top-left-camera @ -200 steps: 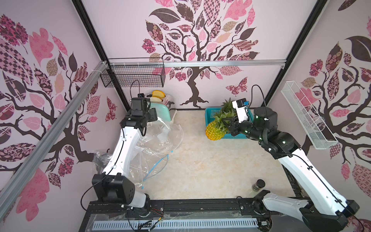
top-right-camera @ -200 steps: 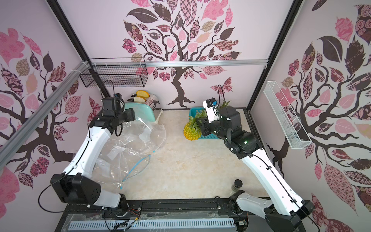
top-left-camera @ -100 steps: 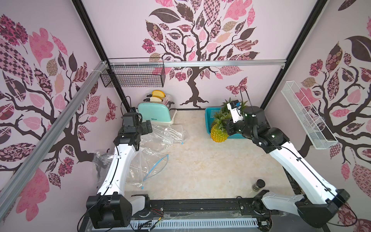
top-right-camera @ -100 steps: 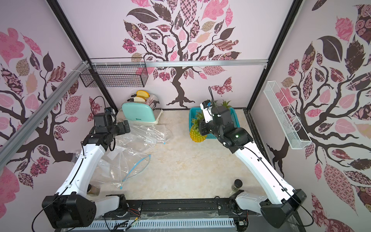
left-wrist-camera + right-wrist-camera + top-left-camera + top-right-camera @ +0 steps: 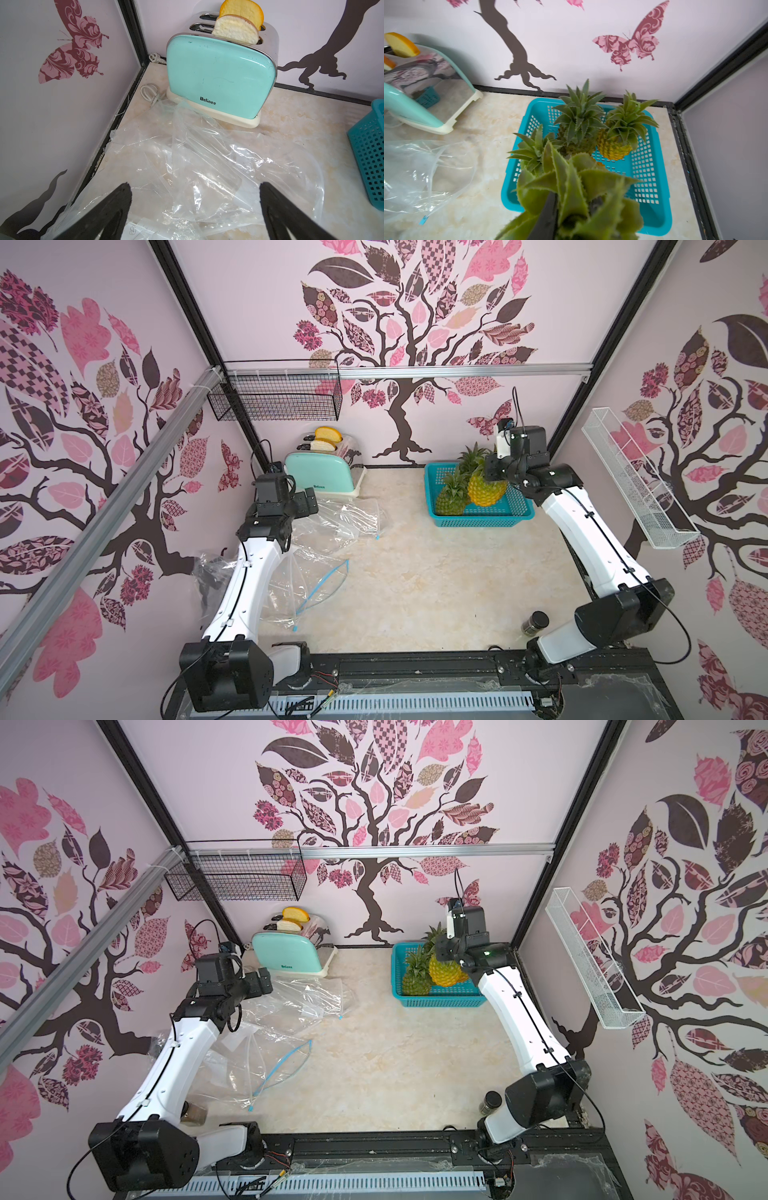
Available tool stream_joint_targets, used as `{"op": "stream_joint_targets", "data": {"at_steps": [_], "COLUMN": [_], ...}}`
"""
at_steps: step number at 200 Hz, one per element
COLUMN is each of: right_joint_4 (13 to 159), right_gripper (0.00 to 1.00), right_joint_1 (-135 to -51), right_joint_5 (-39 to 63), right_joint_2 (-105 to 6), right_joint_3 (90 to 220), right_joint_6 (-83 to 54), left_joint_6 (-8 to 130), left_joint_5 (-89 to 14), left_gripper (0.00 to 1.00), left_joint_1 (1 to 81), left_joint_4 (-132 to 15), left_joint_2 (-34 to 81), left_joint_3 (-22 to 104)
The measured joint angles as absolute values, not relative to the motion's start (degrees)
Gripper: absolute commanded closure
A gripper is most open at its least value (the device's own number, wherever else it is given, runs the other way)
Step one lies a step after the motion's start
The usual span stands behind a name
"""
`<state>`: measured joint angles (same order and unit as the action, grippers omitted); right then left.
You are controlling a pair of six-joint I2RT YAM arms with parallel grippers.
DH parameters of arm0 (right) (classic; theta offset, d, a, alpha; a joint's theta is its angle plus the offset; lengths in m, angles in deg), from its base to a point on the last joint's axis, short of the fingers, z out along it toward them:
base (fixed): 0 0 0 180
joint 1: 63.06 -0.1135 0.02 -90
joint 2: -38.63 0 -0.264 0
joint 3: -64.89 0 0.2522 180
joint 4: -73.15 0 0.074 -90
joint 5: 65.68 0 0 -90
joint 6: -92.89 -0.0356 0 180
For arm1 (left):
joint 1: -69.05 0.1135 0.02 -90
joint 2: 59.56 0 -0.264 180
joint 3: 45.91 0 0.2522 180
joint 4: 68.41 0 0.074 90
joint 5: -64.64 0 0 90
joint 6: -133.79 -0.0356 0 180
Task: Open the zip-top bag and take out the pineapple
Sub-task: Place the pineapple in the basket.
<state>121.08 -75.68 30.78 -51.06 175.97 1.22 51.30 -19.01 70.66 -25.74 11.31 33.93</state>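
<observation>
- Right, the pineapple [image 5: 487, 489] is out of the zip-top bag [image 5: 332, 526]. It hangs body-down just under the right claw [image 5: 572, 207], inside the rim of the teal basket [image 5: 482, 523]. Whether its base touches the basket floor cannot be told.
- The right claw is pinched on the crown leaves only. That hold is probably soft, so the fruit could swing or slip.
- The step in hand looks like the set-down. Best done by lowering slowly and straight until the base bears weight, then spreading the fingers, then lifting straight up clear of the spikes.
- Other pineapples [image 5: 579, 126] stand in the basket ahead of the claw, one just beside the held fruit. The clear floor directly under the claw is the safer target, with no sideways travel.
- The left claw [image 5: 193, 185] is spread wide and holds nothing. It hovers over the bag, which lies crumpled below it, with the toaster [image 5: 218, 79] beyond.
- The left side likely needs no move.
</observation>
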Motion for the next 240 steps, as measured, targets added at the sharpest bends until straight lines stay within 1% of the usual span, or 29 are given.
{"op": "stream_joint_targets", "data": {"at_steps": [58, 81, 138, 167, 178, 186, 196, 208, 215, 224, 240], "right_joint_4": [117.43, 116.23, 113.61, 110.24, 108.60, 107.23, 105.30, 104.12, 103.34, 102.37, 100.17], "right_gripper": [1.00, 1.00, 1.00, 0.99, 0.91, 0.81, 0.71, 0.55, 0.48, 0.42, 0.36], "right_joint_1": [-72.29, -72.22, -72.22, -71.85, -71.53, -71.42, -71.13, -70.89, -70.78, -70.74, -70.67], "right_joint_5": [30.71, 30.45, 29.08, 28.27, 27.92, 27.59, 27.20, 26.78, 26.43, 26.19, 25.86], "right_joint_2": [-57.29, -58.15, -61.18, -62.26, -63.24, -64.03, -64.31, -64.29, -64.29, -64.18, -63.11], "right_joint_3": [173.85, 171.21, 169.42, 165.55, 164.50, 163.58, 163.32, 162.44, 161.85, 161.02, 158.73], "right_joint_6": [-0.42, -1.25, -2.78, -3.75, -4.18, -4.71, -5.17, -6.13, -6.59, -6.74, -7.61], "left_joint_6": [51.32, 51.30, 51.30, 51.30, 51.30, 51.32, 51.32, 51.30, 51.30, 51.32, 51.32], "left_joint_5": [-19.45, -19.47, -19.62, -19.67, -19.78, -19.91, -20.15, -20.56, -20.80, -21.20, -22.36], "left_gripper": [0.02, 0.02, 0.02, 0.02, 0.02, 0.02, 0.02, 0.02, 0.02, 0.02, 0.02], "left_joint_1": [70.68, 70.68, 70.66, 70.68, 70.68, 70.68, 70.68, 70.68, 70.68, 70.68, 70.68], "left_joint_4": [-26.00, -26.05, -26.11, -26.22, -26.27, -26.27, -26.27, -26.27, -26.29, -26.29, -26.33], "left_joint_2": [11.31, 11.31, 11.31, 11.31, 11.31, 11.31, 11.31, 11.31, 11.31, 11.38, 11.70], "left_joint_3": [33.60, 33.60, 33.60, 33.60, 33.60, 33.60, 33.60, 33.60, 33.60, 33.60, 33.60]}}
